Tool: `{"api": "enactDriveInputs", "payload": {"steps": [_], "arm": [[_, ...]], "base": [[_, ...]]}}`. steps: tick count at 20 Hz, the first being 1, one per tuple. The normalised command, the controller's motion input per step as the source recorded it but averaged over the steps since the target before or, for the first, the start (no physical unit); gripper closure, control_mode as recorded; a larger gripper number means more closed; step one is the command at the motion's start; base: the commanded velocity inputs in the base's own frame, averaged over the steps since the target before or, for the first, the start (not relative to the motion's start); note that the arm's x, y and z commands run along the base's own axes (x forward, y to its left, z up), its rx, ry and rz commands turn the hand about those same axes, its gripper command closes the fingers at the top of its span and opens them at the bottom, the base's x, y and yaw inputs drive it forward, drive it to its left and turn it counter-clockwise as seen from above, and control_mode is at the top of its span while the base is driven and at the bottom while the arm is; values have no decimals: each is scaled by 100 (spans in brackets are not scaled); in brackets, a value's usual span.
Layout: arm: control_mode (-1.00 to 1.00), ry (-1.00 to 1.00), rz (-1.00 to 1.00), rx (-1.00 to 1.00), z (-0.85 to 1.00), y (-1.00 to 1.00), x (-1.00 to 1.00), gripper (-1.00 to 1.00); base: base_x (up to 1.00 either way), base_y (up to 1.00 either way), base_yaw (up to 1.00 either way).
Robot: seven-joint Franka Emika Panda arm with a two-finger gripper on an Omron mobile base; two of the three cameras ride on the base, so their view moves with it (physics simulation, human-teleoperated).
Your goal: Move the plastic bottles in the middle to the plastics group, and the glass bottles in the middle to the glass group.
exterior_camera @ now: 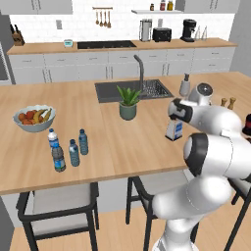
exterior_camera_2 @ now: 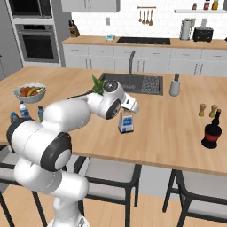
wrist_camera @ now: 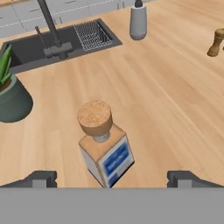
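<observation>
Fingertips (wrist_camera: 41, 178) of the gripper (wrist_camera: 112, 179) spread wide, empty, straddling the cork-stoppered glass bottle (wrist_camera: 105, 146) upright mid-counter, presumably for grasping; the plastic bottles (exterior_camera: 68, 149) cluster far left.

Wooden counter (wrist_camera: 175, 100), cork-stoppered bottle (wrist_camera: 105, 151)

From the left base camera the arm's big white links don't cover the bottom of the cork-topped bottle (exterior_camera: 174, 130), and we can make out its blue label. The dark bottle (exterior_camera: 247, 125) is cut off at the right edge. From the right base camera the arm hides most of the water bottles (exterior_camera_2: 21, 109) and the plant (exterior_camera_2: 98, 84).
</observation>
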Motion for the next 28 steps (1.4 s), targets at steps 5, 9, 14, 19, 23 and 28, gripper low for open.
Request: {"api": "enactDriveInputs", "payload": {"steps": [5,9,14,19,23,28], "arm": [[-100,0,0,-2,-22,22,26,-100],[-100,0,0,0,-4,4,33,-100],[-100,0,0,0,0,0,32,-100],[-100,1,0,0,-2,-2,29,-100],[-100,3,1,0,-10,-25,8,-100],[-100,6,0,0,-16,-16,1,-100]], "base": [[0,0,0],[0,0,0],[0,0,0],[0,0,0],[0,0,0],[0,0,0]]}}
